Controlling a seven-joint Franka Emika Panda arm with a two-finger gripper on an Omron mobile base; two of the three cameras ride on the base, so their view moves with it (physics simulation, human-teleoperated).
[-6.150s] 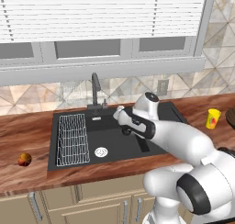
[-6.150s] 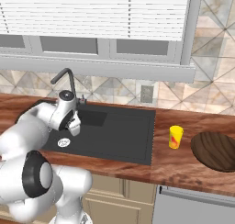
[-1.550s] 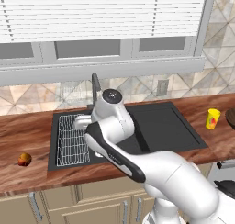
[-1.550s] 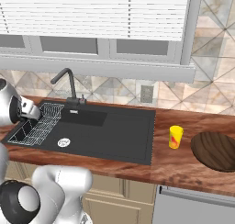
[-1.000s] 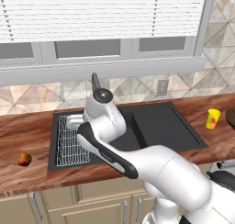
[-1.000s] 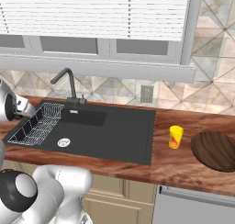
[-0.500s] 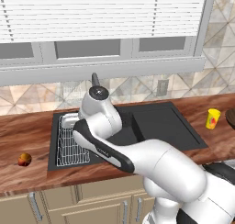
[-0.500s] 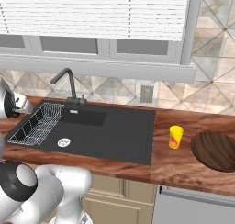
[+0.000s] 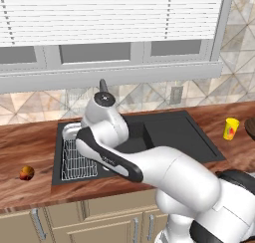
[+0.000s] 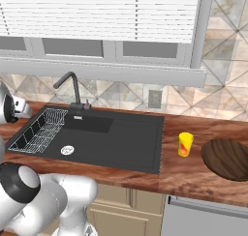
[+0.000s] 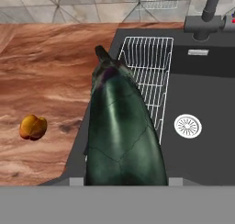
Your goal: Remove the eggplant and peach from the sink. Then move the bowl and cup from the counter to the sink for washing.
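Eggplant [image 11: 121, 126] filled centre of hand view, held in jaws, partly open round it, above sink [image 11: 202, 94] left edge. Peach [image 11: 33, 127] lay on surface [image 11: 46, 71], left of frame.

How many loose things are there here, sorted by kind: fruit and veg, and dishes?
Fruit and veg: 2, the eggplant and the peach.
Dishes: 2, the cup and the bowl.
Total: 4
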